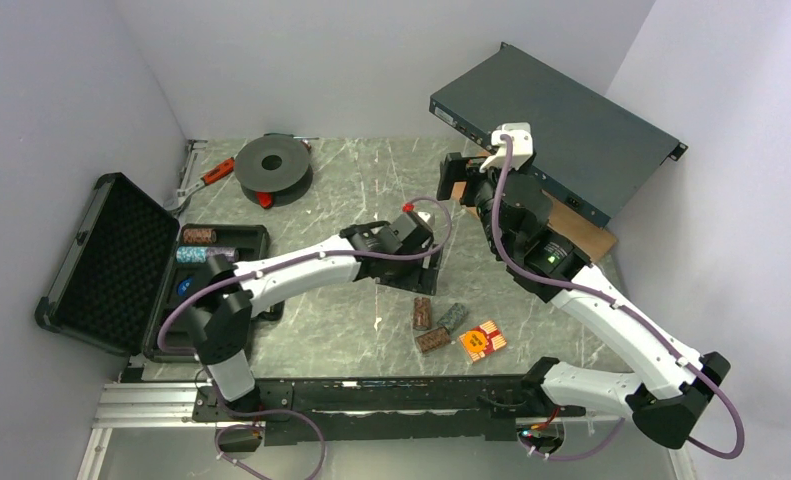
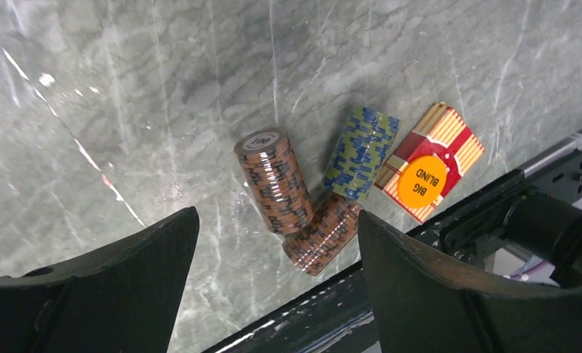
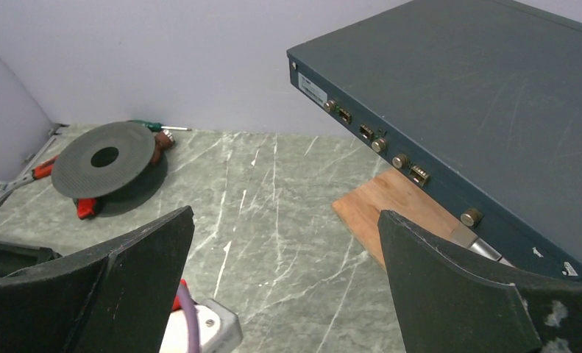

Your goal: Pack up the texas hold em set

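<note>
The black briefcase [image 1: 91, 262] lies open at the left, its foam lid folded back. A brown chip stack [image 1: 199, 236] and a purple-blue stack [image 1: 193, 254] sit in its base. On the table lie two brown stacks [image 2: 273, 180] [image 2: 323, 234], a green-blue stack [image 2: 361, 152] and a red-striped card deck [image 2: 449, 143] with an orange "BIG BLIND" disc [image 2: 421, 181] on it. They also show in the top view, near stack [image 1: 423, 312]. My left gripper [image 1: 416, 275] [image 2: 277, 215] is open and empty, hovering just above and behind these stacks. My right gripper [image 1: 458, 180] [image 3: 285, 215] is open and empty, raised near the back right.
A black round spool [image 1: 273, 165] [image 3: 104, 158] and a red-handled tool [image 1: 211, 172] lie at the back left. A large dark-grey metal box [image 1: 561, 125] [image 3: 479, 95] leans at the back right over a wooden board [image 1: 586, 228] [image 3: 391, 209]. A black rail [image 1: 371, 398] runs along the near edge.
</note>
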{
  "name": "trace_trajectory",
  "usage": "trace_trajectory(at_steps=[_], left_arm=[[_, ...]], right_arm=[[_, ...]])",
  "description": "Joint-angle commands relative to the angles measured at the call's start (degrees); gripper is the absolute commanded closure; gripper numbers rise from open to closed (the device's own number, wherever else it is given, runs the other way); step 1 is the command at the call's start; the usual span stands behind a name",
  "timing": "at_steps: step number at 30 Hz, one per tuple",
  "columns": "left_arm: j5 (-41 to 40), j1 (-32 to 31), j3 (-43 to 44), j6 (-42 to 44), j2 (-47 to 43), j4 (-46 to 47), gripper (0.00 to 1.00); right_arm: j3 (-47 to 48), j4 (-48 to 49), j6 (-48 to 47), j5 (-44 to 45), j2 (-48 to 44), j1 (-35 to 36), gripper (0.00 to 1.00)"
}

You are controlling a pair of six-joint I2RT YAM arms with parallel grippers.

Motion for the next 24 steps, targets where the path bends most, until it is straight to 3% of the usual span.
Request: trace_trajectory(at_steps=[1, 24], left_arm=[[-4.16, -2.24, 3.0, -8.51, 3.45, -5.12, 0.15], [-2.0, -5.01, 4.74, -11.41, 12.88, -3.46, 0.26]], right_arm=[[-0.31, 1.36, -1.26, 1.45, -0.99, -0.13, 0.0], [-1.38, 1.36, -1.69, 0.98, -2.87, -0.14, 0.0]])
